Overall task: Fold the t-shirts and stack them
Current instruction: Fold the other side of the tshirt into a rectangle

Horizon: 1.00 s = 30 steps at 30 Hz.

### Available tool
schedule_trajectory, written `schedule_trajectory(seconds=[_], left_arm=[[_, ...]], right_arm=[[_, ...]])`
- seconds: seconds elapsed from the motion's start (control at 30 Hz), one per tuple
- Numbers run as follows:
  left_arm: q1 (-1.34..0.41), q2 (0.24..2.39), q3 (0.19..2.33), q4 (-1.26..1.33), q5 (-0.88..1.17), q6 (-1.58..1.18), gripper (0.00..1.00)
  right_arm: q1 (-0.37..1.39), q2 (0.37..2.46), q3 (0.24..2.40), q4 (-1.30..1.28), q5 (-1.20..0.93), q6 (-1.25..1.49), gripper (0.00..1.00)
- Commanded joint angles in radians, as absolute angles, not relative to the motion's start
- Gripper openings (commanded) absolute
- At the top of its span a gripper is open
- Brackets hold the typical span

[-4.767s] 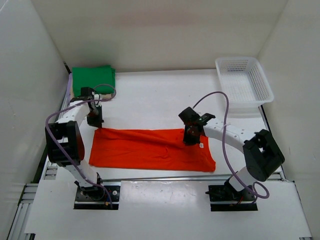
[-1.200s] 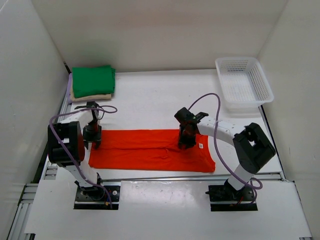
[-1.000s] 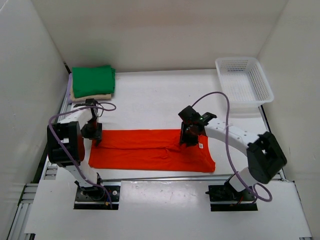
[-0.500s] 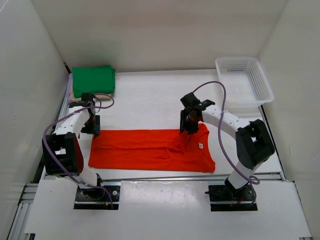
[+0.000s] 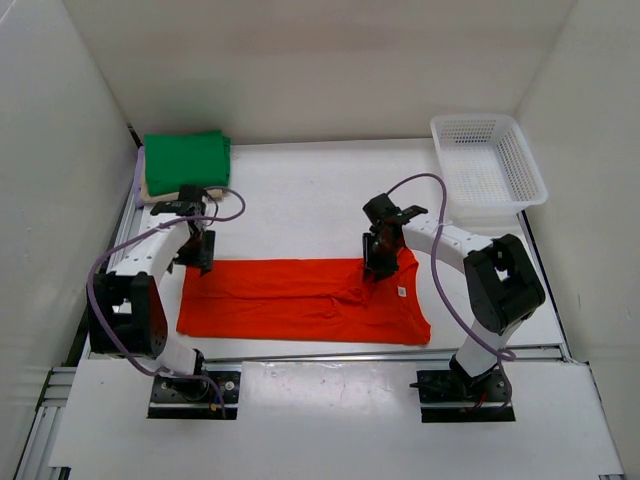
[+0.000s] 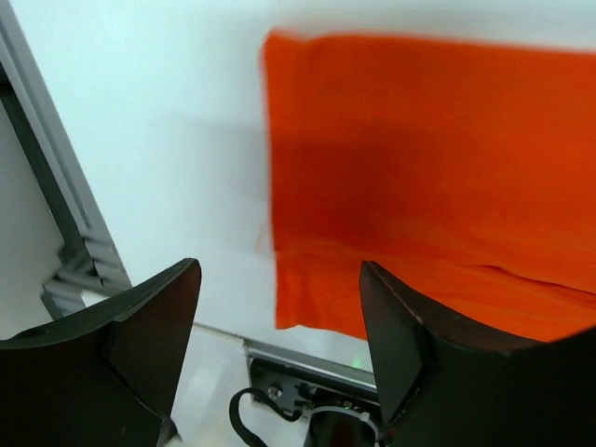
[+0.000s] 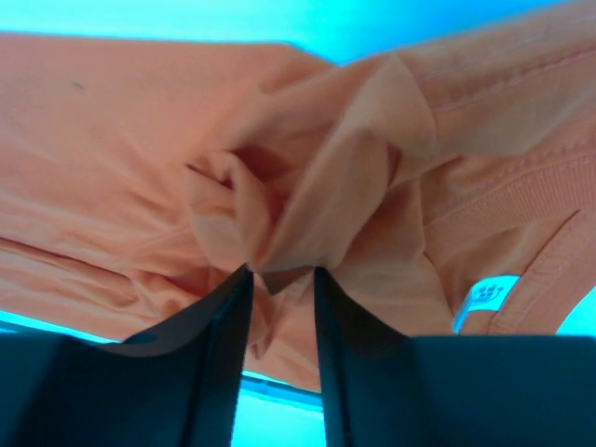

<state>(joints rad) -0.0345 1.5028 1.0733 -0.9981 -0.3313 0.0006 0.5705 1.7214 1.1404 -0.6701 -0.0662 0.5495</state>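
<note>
The orange-red t-shirt [image 5: 300,300] lies flat as a long band across the near table. My right gripper [image 5: 378,262] is at its far edge near the collar, part open around a bunched fold of the cloth [image 7: 279,214]; a white label [image 7: 484,296] shows beside it. My left gripper [image 5: 203,250] hovers open over the shirt's far left corner [image 6: 419,168], nothing between its fingers [image 6: 149,326]. At the back left, a folded green t-shirt [image 5: 186,160] tops a stack, with a tan one [image 5: 180,193] under it and a lavender edge [image 5: 140,175] at the side.
A white lattice basket [image 5: 475,118] stands at the back right corner. White walls close in the table on three sides. A metal rail [image 5: 320,352] runs along the near edge, just in front of the shirt.
My left gripper has lifted off the shirt's left edge and moved back and to the right. The right gripper stays on the cloth near the collar, which rose and then came back down.
</note>
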Motion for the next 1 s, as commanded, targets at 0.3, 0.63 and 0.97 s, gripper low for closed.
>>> schedule_trajectory(seconds=[0.3, 0.63, 0.97], left_arm=[[-0.670, 1.499, 1.307, -0.987, -0.186, 0.000, 0.82], [-0.988, 1.749, 1.483, -0.779, -0.051, 0.000, 0.84], [-1.029, 1.873, 1.523, -0.720, 0.026, 0.000, 0.79]], right_arm=[[0.569, 1.703, 1.138, -0.638, -0.006, 0.545, 0.33], [0.569, 1.694, 1.149, -0.611, 0.002, 0.554, 0.35], [0.525, 1.713, 1.118, -0.549, -0.063, 0.598, 0.28]])
